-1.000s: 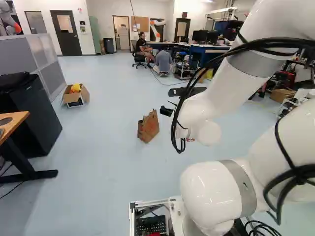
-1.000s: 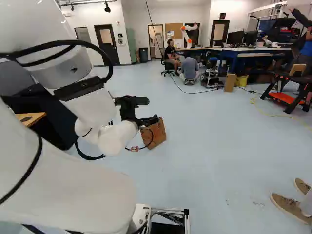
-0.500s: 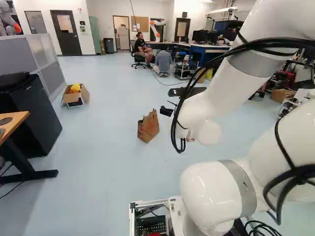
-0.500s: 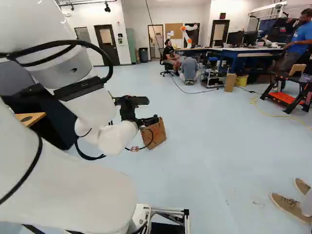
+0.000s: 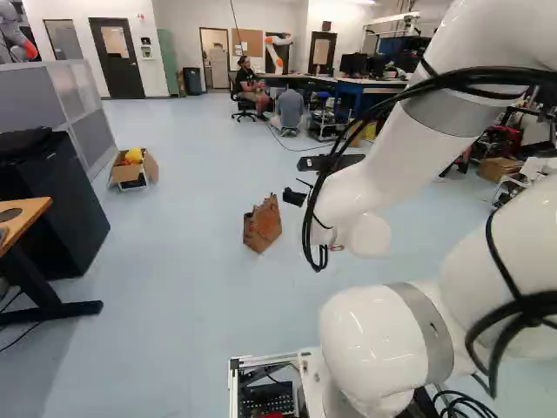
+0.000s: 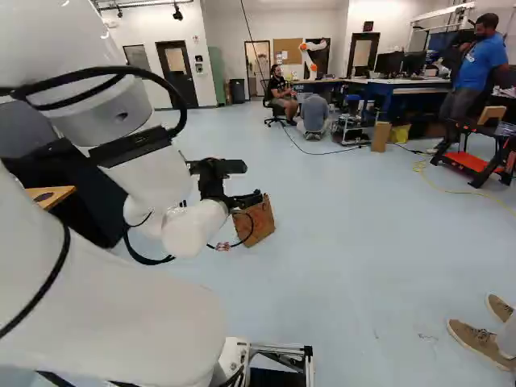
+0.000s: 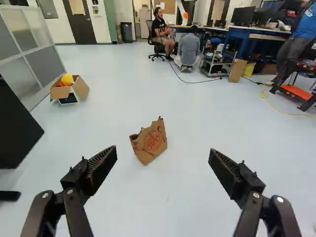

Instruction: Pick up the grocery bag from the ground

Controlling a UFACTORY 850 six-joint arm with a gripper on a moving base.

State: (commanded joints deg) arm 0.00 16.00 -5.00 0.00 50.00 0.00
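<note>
Zero movement from the grocery bag (image 7: 150, 143) or the arm (image 5: 361, 187) since half a second back, same for the base, lol. Quick headcount: one bag, brown paper with a jagged top edge, one gripper (image 6: 251, 182), one open cardboard box (image 5: 132, 169) with yellow stuff inside, one black cabinet (image 5: 52, 196), one wooden desktop (image 5: 26, 213), one trash can (image 5: 192, 81) and three doors (image 5: 118, 57) along the back. Also another robot (image 5: 278, 50) near the pinboard and another robot (image 5: 19, 37) at the upper left corner of the left base view, so two.

Pale blue, smooth, slightly shiny floor (image 5: 174, 270) in a big white-walled workshop, with grey partition panels (image 5: 90, 135) by the cabinet and blue workbenches (image 6: 419, 89) toward the back.

As for the gripper (image 7: 163, 148): spread wide, with nothing in its grasp. Bag down on the floor, ahead of the fingers (image 7: 102, 165) and well apart from them. In the wrist view, visible across the gap, off toward the finger on the cabinet side.
</note>
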